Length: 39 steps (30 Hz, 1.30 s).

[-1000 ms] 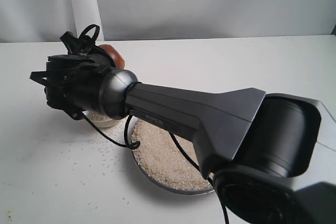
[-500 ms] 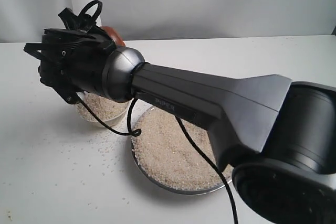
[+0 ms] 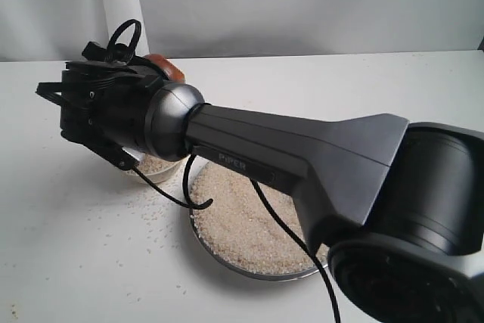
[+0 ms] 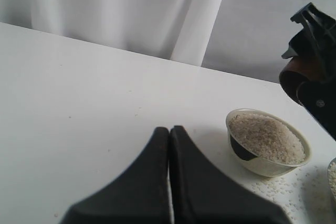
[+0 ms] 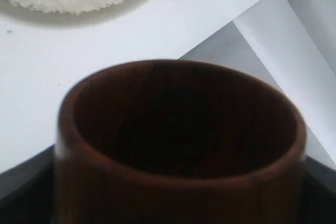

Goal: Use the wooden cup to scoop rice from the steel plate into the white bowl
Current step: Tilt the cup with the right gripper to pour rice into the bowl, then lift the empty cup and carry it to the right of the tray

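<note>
My right gripper (image 4: 308,72) is shut on the wooden cup (image 3: 165,66), holding it just beyond the white bowl (image 4: 273,167). In the right wrist view the wooden cup (image 5: 178,182) fills the frame, and its dark inside looks empty. The white bowl is heaped with rice (image 4: 265,137); in the exterior view my wrist hides most of the white bowl (image 3: 155,172). The steel plate (image 3: 227,261) lies beside it under my forearm, covered with rice (image 3: 242,217). My left gripper (image 4: 169,129) is shut and empty, hovering over bare table near the bowl.
Loose grains (image 3: 144,213) are scattered on the white table (image 3: 68,262) around the bowl and the plate. A pale curtain (image 4: 131,14) hangs behind the table. My right arm's dangling black cable (image 3: 189,194) hangs over the plate.
My right wrist rose above the bowl, then sank a little and turned, with the cup still in its grip. The bowl showed more half a second ago.
</note>
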### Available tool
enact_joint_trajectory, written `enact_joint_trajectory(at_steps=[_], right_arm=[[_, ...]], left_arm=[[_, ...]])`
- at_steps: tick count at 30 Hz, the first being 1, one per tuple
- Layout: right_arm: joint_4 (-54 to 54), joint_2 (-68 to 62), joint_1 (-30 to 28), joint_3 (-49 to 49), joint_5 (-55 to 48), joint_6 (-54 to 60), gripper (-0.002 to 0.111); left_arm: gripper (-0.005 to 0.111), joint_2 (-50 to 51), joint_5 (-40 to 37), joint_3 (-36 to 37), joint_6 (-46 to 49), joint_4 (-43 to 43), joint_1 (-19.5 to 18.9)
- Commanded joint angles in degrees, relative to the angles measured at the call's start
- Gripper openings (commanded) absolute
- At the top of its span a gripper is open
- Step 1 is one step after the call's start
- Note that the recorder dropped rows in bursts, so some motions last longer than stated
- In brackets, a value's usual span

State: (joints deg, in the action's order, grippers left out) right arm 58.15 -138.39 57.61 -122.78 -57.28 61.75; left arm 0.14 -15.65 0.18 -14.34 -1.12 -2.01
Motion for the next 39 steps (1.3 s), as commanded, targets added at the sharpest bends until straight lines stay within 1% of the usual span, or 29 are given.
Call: enact_joint_trajectory(at_steps=[1,4,6,10,11,15,18,22,25,31,33,36,38,39], right_arm=[[4.2,1.1,0.1,0.3,0.0,-0.6,0.0],[6.3,1.1,0.1,0.3,0.2,-3.0,0.0],[7.0,1.3,0.1,0.3,0.2,-7.1,0.0],[6.9,3.1,-0.2,0.3,-0.2,-28.0,0.0],[6.4,3.7,-0.4,0.3,-0.8,-31.3,0.0],[1.3,7.5,-1.3,0.3,-4.2,-40.1,0.0],[-7.2,11.5,-3.0,0.3,-5.2,-45.8,0.0],[-21.2,17.2,-6.6,0.3,-5.2,-46.7,0.0],[-29.4,21.3,-9.9,0.3,-6.0,-46.9,0.0],[-40.2,28.1,-18.3,0.3,-12.7,-46.5,0.0],[-43.3,29.7,-21.2,1.2,-12.7,-46.2,0.0],[-47.5,33.7,-25.6,6.5,-12.7,-44.5,0.0],[-49.8,37.3,-28.2,13.3,-12.7,-44.0,0.0],[-50.5,38.9,-29.2,16.6,-10.0,-43.9,0.0]], left_arm=[[0.0,-0.1,0.4,-0.2,-0.2,0.1,0.3],[0.0,-0.1,0.4,-0.2,-0.2,0.1,0.3],[0.0,-0.1,0.4,-0.2,-0.2,0.1,0.3],[0.0,-0.1,0.4,-0.2,-0.2,0.1,0.3],[0.0,-0.1,0.4,-0.2,-0.2,0.1,0.3],[0.0,-0.1,0.4,-0.2,-0.2,0.1,0.3],[0.0,-0.1,0.4,-0.2,-0.2,0.1,0.3],[0.0,-0.1,0.4,-0.2,-0.2,0.1,0.3],[0.0,-0.1,0.4,-0.2,-0.2,0.1,0.3],[0.0,-0.1,0.4,-0.2,-0.2,0.1,0.3],[0.0,-0.1,0.4,-0.2,-0.2,0.1,0.3],[0.0,-0.1,0.4,-0.2,-0.2,0.1,0.3],[0.0,-0.1,0.4,-0.2,-0.2,0.1,0.3],[0.0,-0.1,0.4,-0.2,-0.2,0.1,0.3]])
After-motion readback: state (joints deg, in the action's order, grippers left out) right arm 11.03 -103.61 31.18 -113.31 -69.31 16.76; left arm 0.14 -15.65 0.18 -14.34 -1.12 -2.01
